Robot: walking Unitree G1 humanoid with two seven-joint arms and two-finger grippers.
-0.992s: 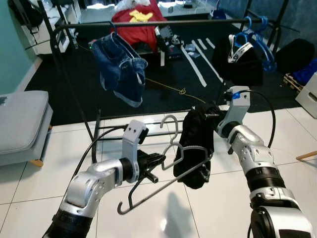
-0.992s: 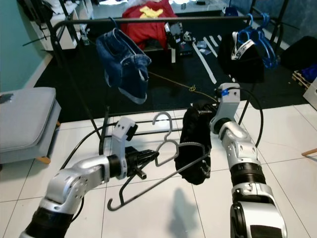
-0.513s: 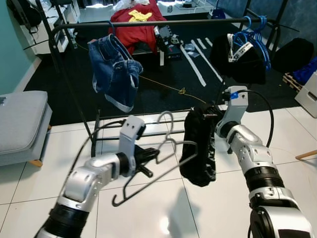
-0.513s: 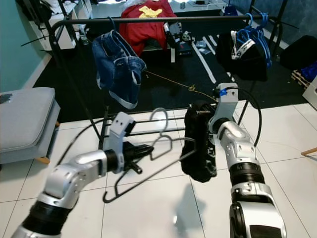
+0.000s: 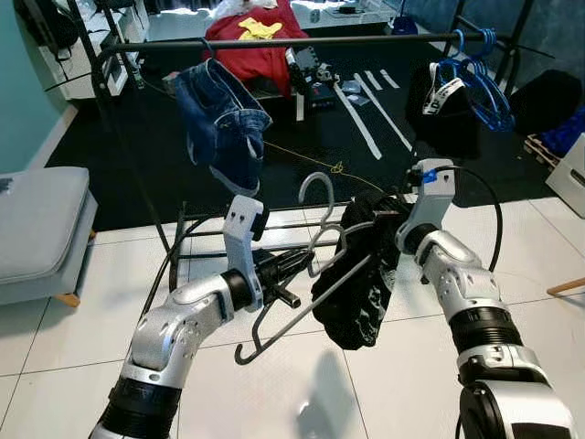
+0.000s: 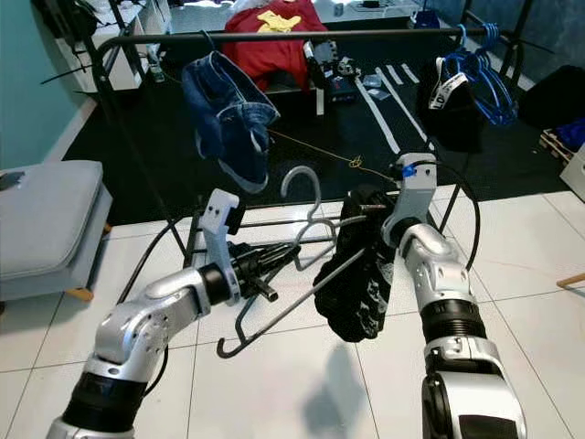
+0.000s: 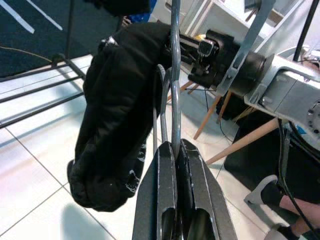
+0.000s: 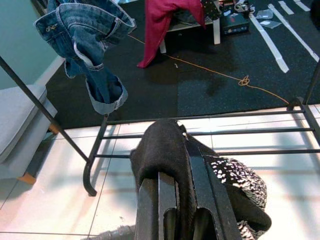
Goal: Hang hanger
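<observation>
The clothes rail [image 5: 302, 42] runs across the top of the frame, with denim shorts [image 5: 222, 126] hanging at its upper left and blue hangers [image 5: 475, 82] bunched at its upper right; the stretch of bar between them is bare. The rail's base bars [image 5: 274, 229] lie on the white floor tiles [image 5: 55, 338] in mid-frame.

Below the bar, at centre frame, the metal hanger [image 5: 315, 265] sits tilted, its hook pointing up. The left gripper [image 7: 172, 150] is clamped tight on the hanger's wire just below the hook. A black garment [image 5: 361, 283] drapes over the hanger's right end, and the right gripper [image 8: 175, 170] is closed on the top of that garment, right of centre.
</observation>
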